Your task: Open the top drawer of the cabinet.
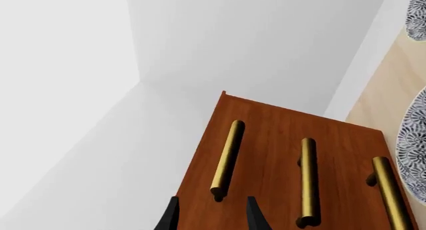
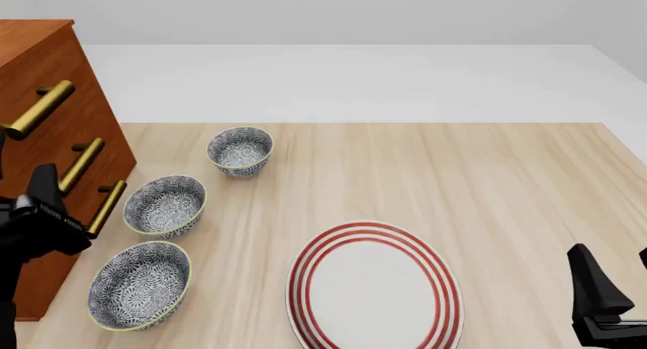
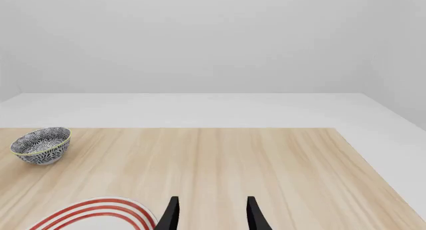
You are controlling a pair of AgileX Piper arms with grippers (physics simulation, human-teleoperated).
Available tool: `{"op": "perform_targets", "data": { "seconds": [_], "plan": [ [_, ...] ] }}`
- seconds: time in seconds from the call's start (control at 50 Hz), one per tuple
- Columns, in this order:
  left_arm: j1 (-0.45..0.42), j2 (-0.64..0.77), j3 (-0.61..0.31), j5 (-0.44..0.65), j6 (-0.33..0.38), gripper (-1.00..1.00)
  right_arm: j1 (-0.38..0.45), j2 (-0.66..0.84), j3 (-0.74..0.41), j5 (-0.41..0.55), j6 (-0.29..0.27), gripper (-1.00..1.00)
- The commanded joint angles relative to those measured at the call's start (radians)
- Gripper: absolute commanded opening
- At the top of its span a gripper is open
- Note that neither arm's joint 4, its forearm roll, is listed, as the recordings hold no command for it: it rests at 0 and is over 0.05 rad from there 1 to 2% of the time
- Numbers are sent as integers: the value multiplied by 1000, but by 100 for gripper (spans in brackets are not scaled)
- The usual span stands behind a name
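The reddish-brown cabinet [image 2: 56, 69] stands at the table's left edge, with three brass bar handles down its front. The top drawer [image 1: 216, 125] carries the highest handle [image 2: 41, 107], and its face looks flush with the rest of the front. My left gripper [image 2: 20, 163] hangs open in front of the cabinet, a little below that handle and apart from it. In the left wrist view the top handle [image 1: 228, 157] lies just ahead of the left gripper [image 1: 213, 217], its near end in line with the gap. My right gripper [image 2: 613, 258] is open and empty at the near right.
Three patterned bowls [image 2: 164, 205] [image 2: 241, 151] [image 2: 139, 284] sit beside the cabinet, close to the lower handles [image 2: 81, 163] [image 2: 106, 207]. A red-striped white plate [image 2: 374, 288] lies at the front centre. The right gripper [image 3: 213, 210] hovers over bare wood.
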Motion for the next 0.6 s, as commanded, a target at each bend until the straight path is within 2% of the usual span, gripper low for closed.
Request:
{"op": "perform_targets", "data": {
  "seconds": [0.02,0.6],
  "plan": [
    [9,30,-28,-2,20,100,0,0,0,0,0,100],
    [25,96,-83,-2,44,100,0,0,0,0,0,100]
  ]
}}
